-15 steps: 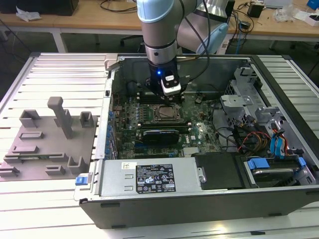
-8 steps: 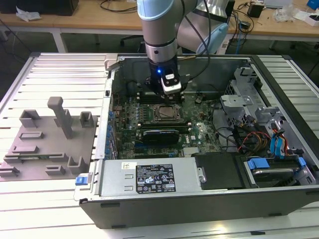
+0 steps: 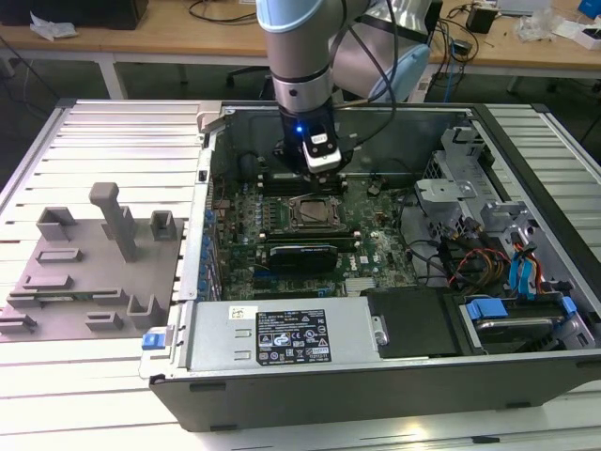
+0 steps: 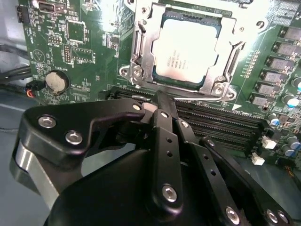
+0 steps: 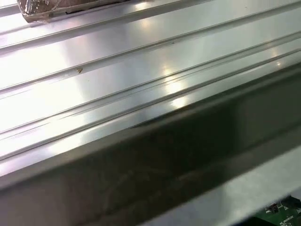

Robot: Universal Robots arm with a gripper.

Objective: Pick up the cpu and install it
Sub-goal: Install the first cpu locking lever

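**Silver lid in the socket, pincer drawn together just off it**

Silver-grey metal is what I look for first: the cpu (image 4: 186, 47) lies flat inside the socket frame (image 4: 136, 52) on the green motherboard (image 4: 70, 42), and in the exterior view I find it near the middle of the open computer case (image 3: 394, 376). My gripper (image 4: 160, 101) hangs just beside the socket, over the black memory slots (image 4: 221, 125). Its fingers are drawn together at the tip and carry nothing that I can see.

What worries me from here is mostly seating. If the chip sits slightly tilted or off its keys (I cannot judge that from this angle), pressing on it could harm the contacts beneath. The frame's raised edges and screws are close to the fingertip, so a small sideways drift could snag there or scrape the slots.

The case rests on a ribbed metal table (image 3: 103, 141), with a grey fixture board (image 3: 84, 272) on the exterior view's left. Beyond the table run wooden benches (image 3: 169, 38) strewn with cables. Inside the case, drive cages and loose wiring crowd the exterior view's right.
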